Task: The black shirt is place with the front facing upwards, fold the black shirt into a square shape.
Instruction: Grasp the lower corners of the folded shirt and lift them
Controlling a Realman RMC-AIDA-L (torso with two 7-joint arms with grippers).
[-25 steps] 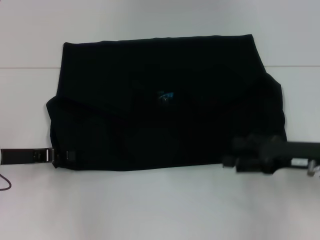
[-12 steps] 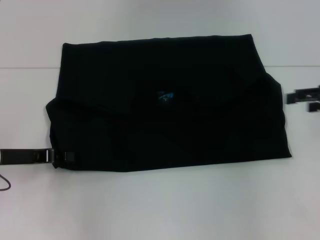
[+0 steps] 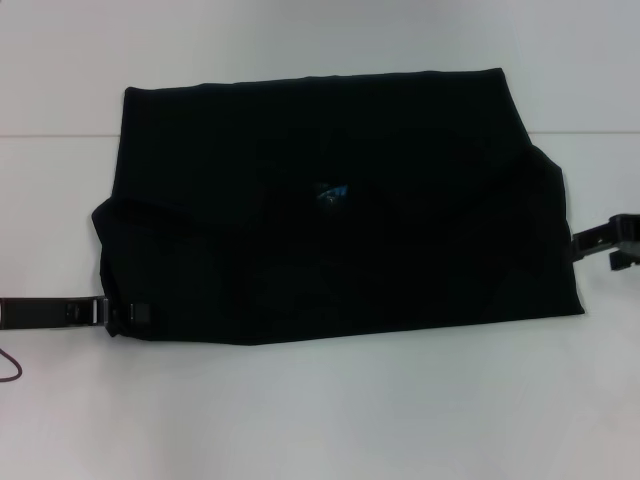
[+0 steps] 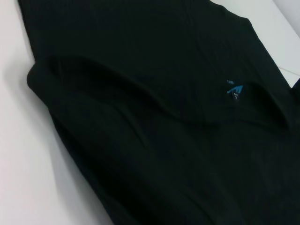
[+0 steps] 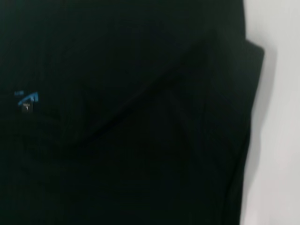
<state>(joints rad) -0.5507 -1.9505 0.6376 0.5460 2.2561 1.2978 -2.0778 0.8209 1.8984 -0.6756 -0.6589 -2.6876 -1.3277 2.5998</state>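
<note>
I'm seeing my left pincer [image 3: 128,313] showing as a flat black bar with a pale silvery band and a dark red cable [image 3: 12,372] looping beneath it; my right pincer [image 3: 610,240] is showing as blocky black brackets.

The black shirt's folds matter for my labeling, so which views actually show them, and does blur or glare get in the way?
Head view: the black shirt is a near-uniform dark mass, creases faint, no glare. Left wrist view: a curved fold ridge and blue logo read clearly. Right wrist view: soft focus, edges smeared.
</note>
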